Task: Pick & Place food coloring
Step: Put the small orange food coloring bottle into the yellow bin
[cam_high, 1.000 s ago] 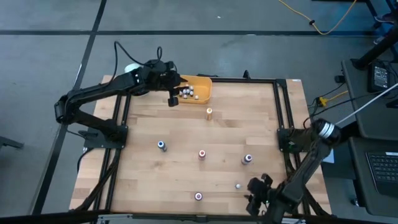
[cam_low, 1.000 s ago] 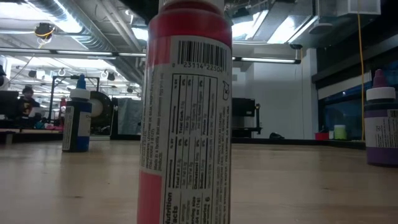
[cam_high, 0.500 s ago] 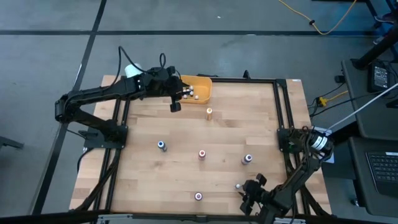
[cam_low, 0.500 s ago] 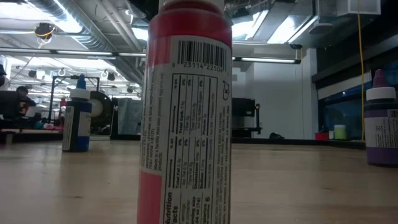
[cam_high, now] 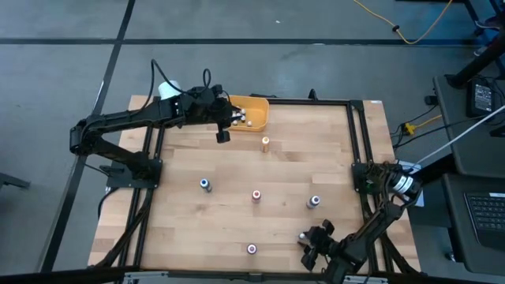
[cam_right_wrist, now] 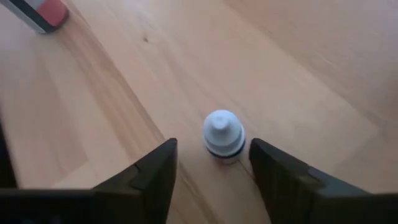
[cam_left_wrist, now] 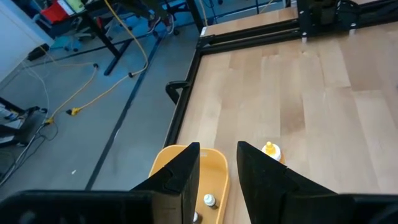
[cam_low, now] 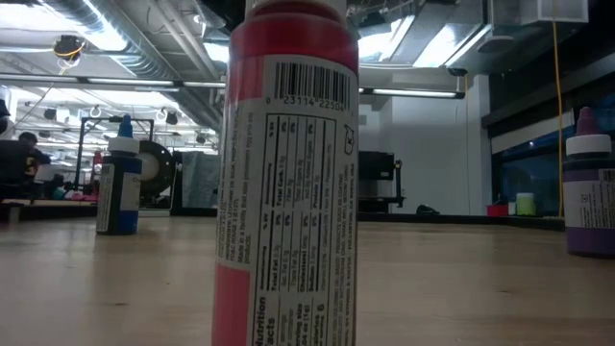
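Observation:
Several small food coloring bottles stand upright on the wooden table: orange cap [cam_high: 266, 142], blue cap [cam_high: 205, 184], red cap [cam_high: 256, 195], purple cap [cam_high: 314, 201], a second red cap [cam_high: 252, 248] and a white cap [cam_high: 302, 236]. More bottles lie in the yellow bin [cam_high: 254, 105] at the far edge. My right gripper [cam_right_wrist: 212, 163] is open and low at the near edge, one finger on either side of the white-capped bottle [cam_right_wrist: 222, 137], with a gap showing on both sides. My left gripper [cam_high: 222, 134] hangs open and empty just left of the bin [cam_left_wrist: 217, 165].
A white cylinder [cam_high: 166, 88] stands off the table's far left corner. Black frame rails [cam_high: 359, 134] run along the table's sides. In the low view a red-labelled bottle [cam_low: 288, 173] fills the front, with a blue one [cam_low: 120, 178] and a purple one [cam_low: 588, 192] behind.
My right gripper has sunk toward the table and moved a little toward the left, coming up to the white-capped bottle. My left gripper has shifted slightly toward the near edge beside the bin. No bottle has moved.

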`<state>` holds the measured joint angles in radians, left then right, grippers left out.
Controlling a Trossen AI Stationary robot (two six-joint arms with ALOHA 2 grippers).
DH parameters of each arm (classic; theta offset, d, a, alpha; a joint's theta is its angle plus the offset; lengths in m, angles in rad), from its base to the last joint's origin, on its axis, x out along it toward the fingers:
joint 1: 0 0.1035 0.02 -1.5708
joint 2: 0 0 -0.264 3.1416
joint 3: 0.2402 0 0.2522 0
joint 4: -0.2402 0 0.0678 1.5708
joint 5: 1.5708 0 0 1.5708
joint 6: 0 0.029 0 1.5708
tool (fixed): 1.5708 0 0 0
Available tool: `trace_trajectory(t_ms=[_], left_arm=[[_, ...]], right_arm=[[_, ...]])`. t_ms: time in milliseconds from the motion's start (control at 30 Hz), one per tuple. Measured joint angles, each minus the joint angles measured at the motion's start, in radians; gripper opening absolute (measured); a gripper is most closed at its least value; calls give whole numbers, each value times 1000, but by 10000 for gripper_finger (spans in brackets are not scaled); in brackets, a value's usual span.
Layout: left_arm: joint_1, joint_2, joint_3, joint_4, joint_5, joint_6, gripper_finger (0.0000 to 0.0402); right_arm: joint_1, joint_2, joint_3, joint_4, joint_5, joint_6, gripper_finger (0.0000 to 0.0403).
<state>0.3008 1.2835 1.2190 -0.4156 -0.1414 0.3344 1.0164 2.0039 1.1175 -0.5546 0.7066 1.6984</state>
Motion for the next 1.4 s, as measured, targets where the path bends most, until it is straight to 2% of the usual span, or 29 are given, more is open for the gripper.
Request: trace_trajectory(t_ms=[133, 267, 1100, 1400], left_arm=[[0, 0, 0, 0, 0, 0, 102], [0, 0, 0, 0, 0, 0, 102], [0, 1, 0, 0, 0, -10, 102], [0, 1, 0, 0, 0, -10, 102]], right_arm=[[1, -3, -22, 44, 16, 0, 241], [-7, -2, -23, 43, 13, -1, 246], [-14, -3, -26, -18, 7, -1, 82], [-17, -57, -19, -131, 4, -3, 75]])
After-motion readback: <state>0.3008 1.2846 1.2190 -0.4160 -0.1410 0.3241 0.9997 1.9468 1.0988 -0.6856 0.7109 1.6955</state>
